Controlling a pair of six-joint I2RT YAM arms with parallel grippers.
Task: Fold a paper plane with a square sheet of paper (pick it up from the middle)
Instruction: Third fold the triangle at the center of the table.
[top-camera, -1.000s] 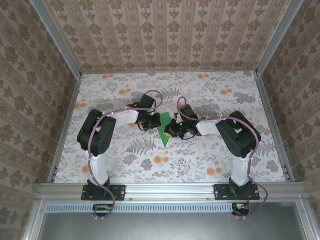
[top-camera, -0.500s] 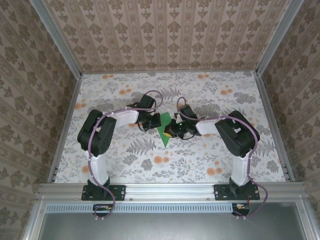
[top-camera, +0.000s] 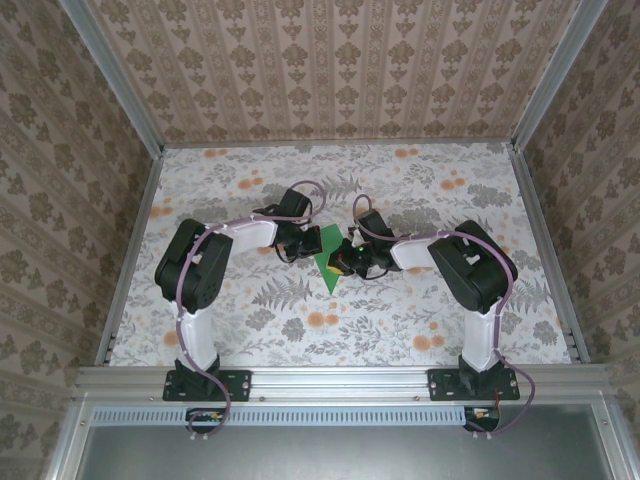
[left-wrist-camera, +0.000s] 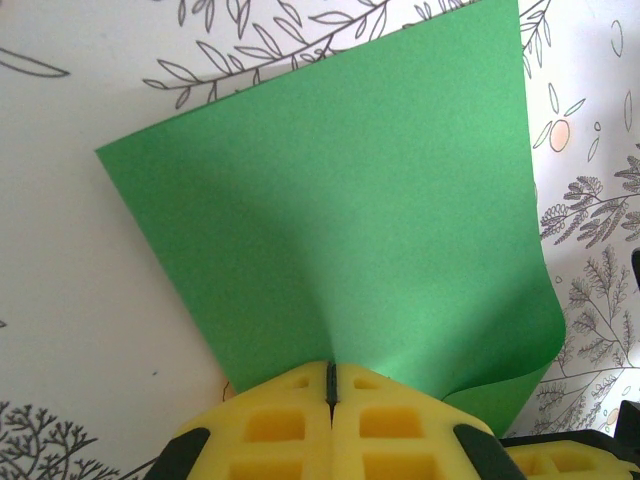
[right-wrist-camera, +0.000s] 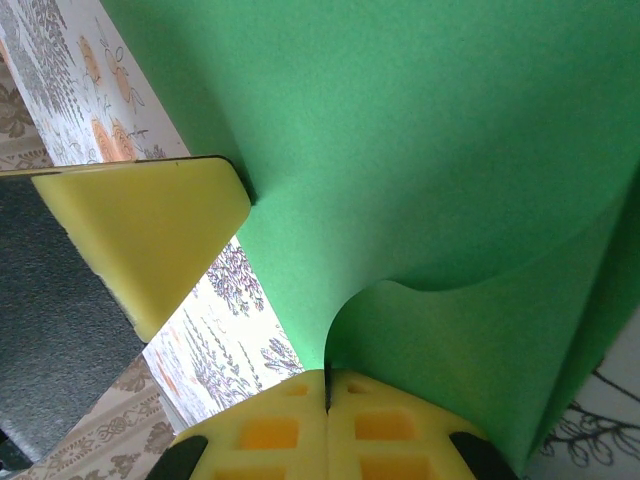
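Item: square sheet of paper (top-camera: 326, 268), bright green, mid-counter (top-camera: 420, 200), partly lifted (one edge curled over). Left tool (left-wrist-camera: 330, 385) clenched on its 10 o'clock edge. Right tool (right-wrist-camera: 327, 385) clenched on its 3 o'clock edge.

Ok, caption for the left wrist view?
Left gripper pinching the near edge of the curled square sheet of paper.

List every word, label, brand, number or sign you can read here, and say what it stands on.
None: no word, label, number or sign is readable.
The square sheet of paper is plain green, unmarked.
The yellow pads of the left gripper and right gripper bear just moulded square hollows.
The table cover and walls carry plant patterns, no lettering.
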